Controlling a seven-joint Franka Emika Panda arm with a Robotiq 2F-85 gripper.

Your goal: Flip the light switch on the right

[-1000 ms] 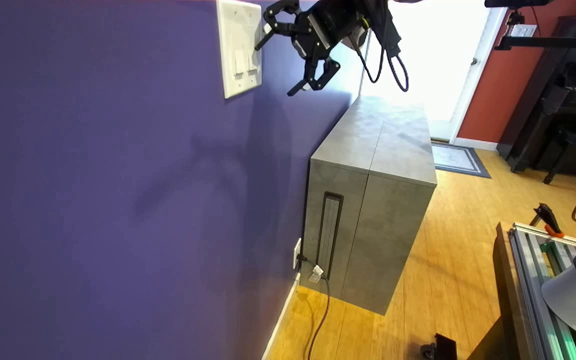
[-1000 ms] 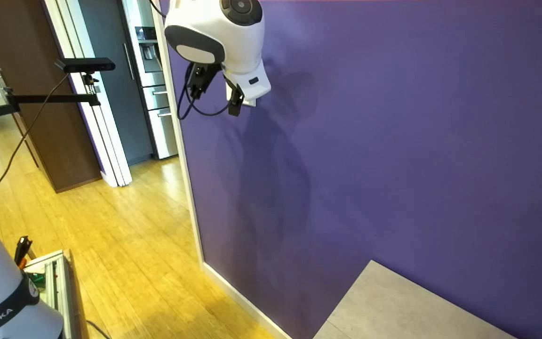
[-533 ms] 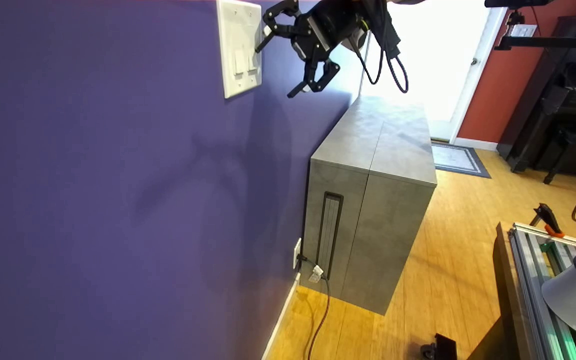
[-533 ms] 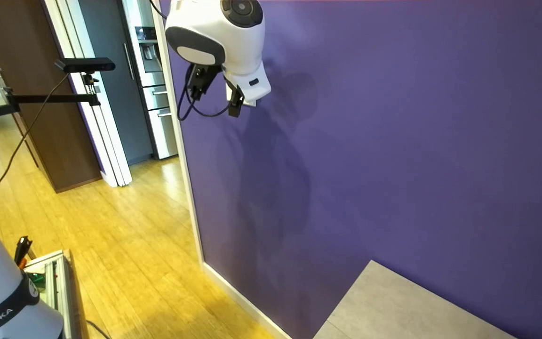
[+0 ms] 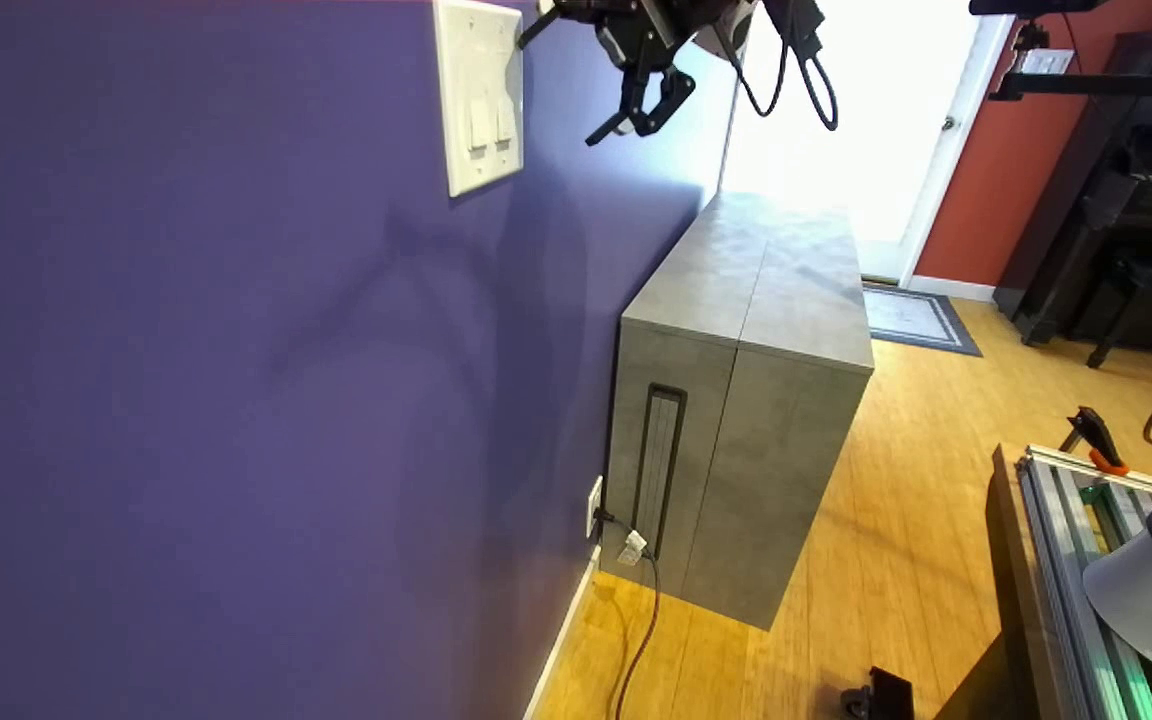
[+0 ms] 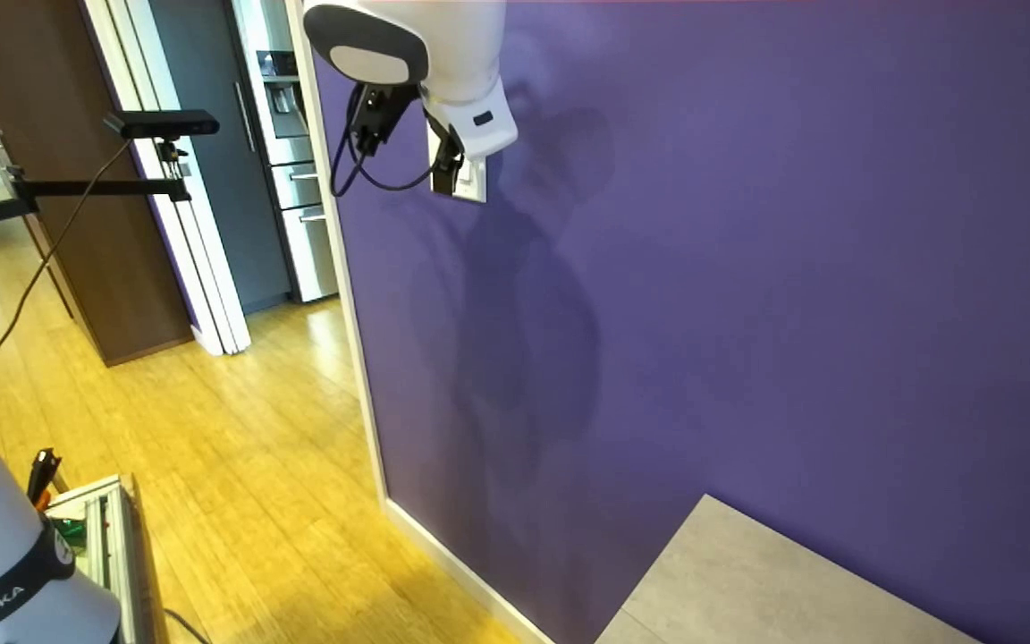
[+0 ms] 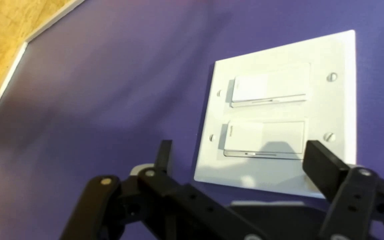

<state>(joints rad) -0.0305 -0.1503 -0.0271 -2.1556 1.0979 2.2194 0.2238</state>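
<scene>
Wrist view: the gripper, spread wide, spans the bottom; the lower light switch lies right of centre.

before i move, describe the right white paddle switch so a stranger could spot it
Find the purple wall, then its white rectangular plate. The right white paddle switch stands nearer the black two-fingered gripper than its matching white left-hand twin.

The floor is yellow wood in both exterior views; on it stand a grey cabinet and, farther off, a dark piano; a grey-blue mat lies between them. A wooden desk carries metal rails, with a black-and-orange clamp at one end; the robot's base stands over the rails.
</scene>
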